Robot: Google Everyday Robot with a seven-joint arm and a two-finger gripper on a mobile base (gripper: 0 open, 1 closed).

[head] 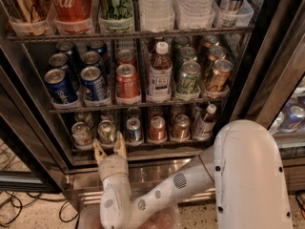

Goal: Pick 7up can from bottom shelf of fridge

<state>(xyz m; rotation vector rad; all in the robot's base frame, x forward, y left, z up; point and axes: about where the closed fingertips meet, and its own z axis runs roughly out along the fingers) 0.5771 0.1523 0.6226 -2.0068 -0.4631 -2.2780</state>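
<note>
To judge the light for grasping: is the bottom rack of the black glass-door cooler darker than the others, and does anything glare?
Camera view: yes, the dark bottom rack sits in shadow, dimmer than the rack above; the shiny stainless-steel base reflects light; the pale two-finger gripper, open just below the bottom rack's left part, is well lit.
</note>
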